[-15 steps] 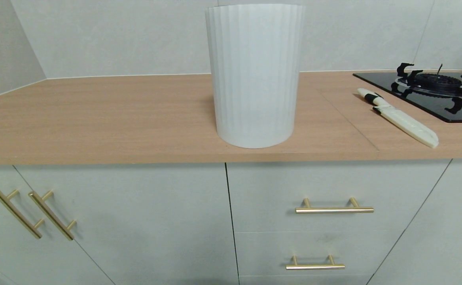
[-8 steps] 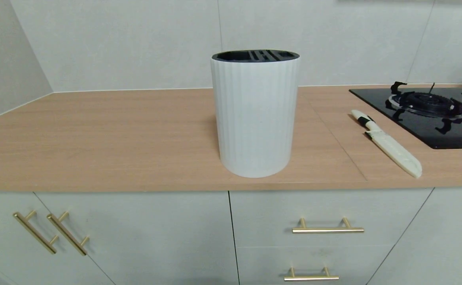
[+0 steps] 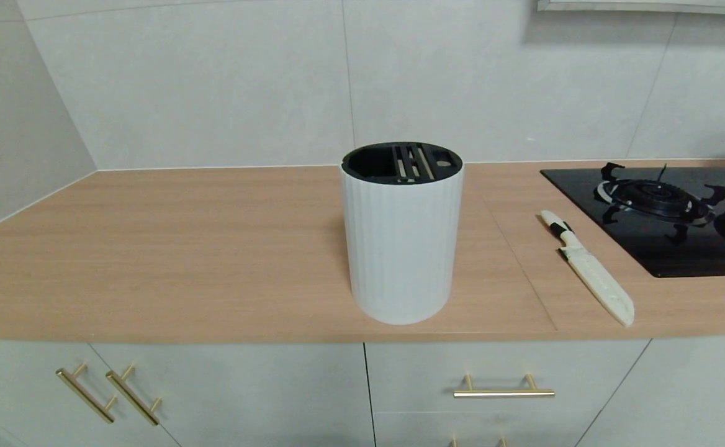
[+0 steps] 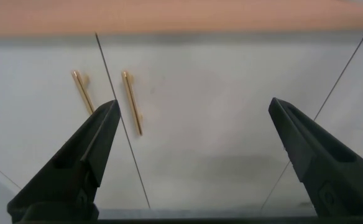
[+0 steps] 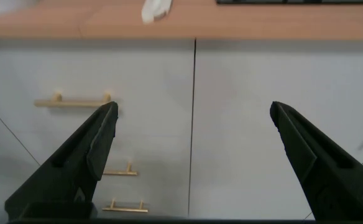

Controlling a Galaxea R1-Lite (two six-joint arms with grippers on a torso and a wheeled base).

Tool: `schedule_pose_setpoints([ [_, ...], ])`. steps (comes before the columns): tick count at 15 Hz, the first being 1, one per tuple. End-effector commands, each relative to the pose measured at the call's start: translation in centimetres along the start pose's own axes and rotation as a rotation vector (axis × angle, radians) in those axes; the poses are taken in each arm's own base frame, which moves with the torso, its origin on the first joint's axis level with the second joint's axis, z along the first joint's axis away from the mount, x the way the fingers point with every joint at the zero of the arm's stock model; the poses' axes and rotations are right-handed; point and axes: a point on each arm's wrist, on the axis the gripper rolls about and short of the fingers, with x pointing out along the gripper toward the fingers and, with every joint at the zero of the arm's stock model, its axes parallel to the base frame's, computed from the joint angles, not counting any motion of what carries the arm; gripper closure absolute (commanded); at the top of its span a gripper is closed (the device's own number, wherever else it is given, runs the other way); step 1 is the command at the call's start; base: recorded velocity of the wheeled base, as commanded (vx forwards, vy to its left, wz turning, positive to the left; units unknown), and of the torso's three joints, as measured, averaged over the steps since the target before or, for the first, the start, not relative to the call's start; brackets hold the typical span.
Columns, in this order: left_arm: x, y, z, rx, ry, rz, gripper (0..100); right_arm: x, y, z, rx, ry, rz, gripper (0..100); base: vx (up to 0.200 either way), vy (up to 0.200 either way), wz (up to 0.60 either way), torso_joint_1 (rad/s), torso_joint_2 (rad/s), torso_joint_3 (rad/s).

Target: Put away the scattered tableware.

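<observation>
A white ribbed knife holder (image 3: 401, 248) with a black slotted top stands near the front edge of the wooden counter (image 3: 182, 248). To its right a cream knife (image 3: 589, 269) with a black band on its handle lies flat on the counter, blade tip toward the front edge; that tip (image 5: 156, 9) also shows in the right wrist view. My left gripper (image 4: 194, 109) is open, low in front of the cabinet doors. My right gripper (image 5: 194, 112) is open too, facing the drawer fronts below the counter, with nothing between its fingers.
A black gas hob (image 3: 660, 211) sits at the counter's right end, just to the right of the knife. Below are white cabinet doors with gold handles (image 3: 108, 397) and drawers with a gold bar handle (image 3: 503, 391). Tiled walls close the back and left.
The whole head view has shifted: the camera now sits higher, so the holder's slotted top and more wall show. Holder and knife have not moved on the counter.
</observation>
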Motion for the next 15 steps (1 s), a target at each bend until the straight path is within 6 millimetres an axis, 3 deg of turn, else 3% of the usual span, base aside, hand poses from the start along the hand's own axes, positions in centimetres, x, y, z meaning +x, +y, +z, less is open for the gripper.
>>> schedule_pose_setpoints([
  [1,0.00,0.00,0.00,0.000,0.000,0.000,0,0.01,0.00,0.01,-0.001,0.001,0.001,0,0.000,0.000,0.00,0.203,-0.49,-0.286],
  [15,0.00,0.00,0.00,0.000,0.000,0.000,0,0.01,0.00,0.01,-0.001,0.001,0.001,0,0.000,0.000,0.00,0.244,-0.54,-0.294],
])
